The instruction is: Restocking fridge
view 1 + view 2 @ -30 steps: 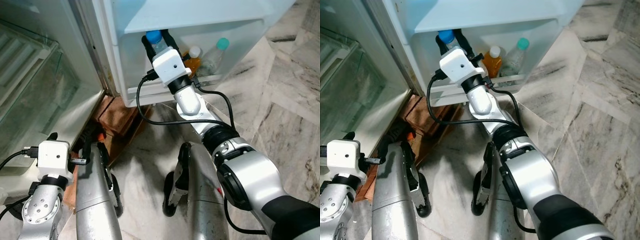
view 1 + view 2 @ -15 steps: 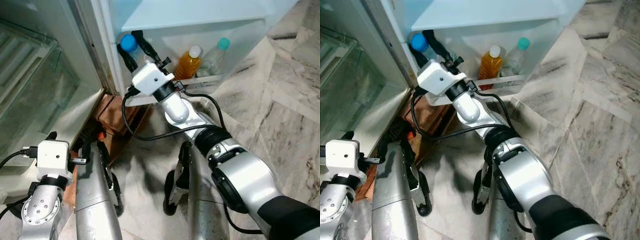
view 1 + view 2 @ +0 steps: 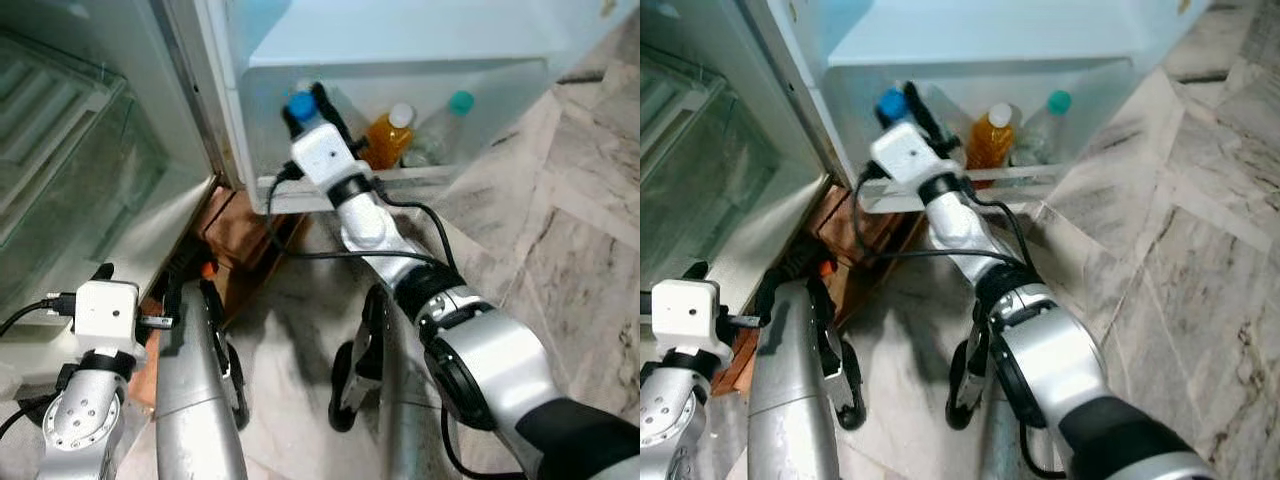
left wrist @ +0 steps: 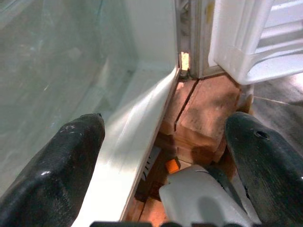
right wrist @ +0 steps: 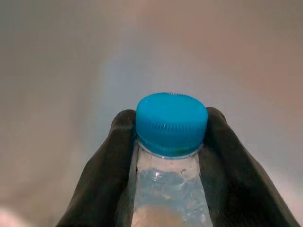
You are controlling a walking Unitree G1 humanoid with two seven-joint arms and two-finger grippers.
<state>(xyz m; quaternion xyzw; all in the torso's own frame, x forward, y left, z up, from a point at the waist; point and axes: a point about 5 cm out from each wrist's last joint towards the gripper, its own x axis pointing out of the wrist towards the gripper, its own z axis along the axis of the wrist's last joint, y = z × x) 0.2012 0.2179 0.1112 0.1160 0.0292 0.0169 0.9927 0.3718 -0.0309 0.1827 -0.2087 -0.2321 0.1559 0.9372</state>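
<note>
At far left the left claw (image 4: pixel 165 142) hung low beside the fridge's glass-fronted crisper drawer (image 3: pixel 70 190), its 2 fingers spread wide, holding nothing. Just ahead of it lay reddish bricks (image 3: pixel 240 225) under the fridge's corner. In the open door's bottom shelf (image 3: pixel 420 175), the right claw (image 3: pixel 308 103) was closed around a clear water bottle with a blue cap (image 5: pixel 171 124), gripping its neck at the shelf's left end. To its right stood an orange juice bottle (image 3: pixel 385 140) with a white cap, then a clear bottle with a teal cap (image 3: pixel 440 130). No label was legible. A black cable (image 3: pixel 400 255) looped over the marble floor (image 3: pixel 560 250).
</note>
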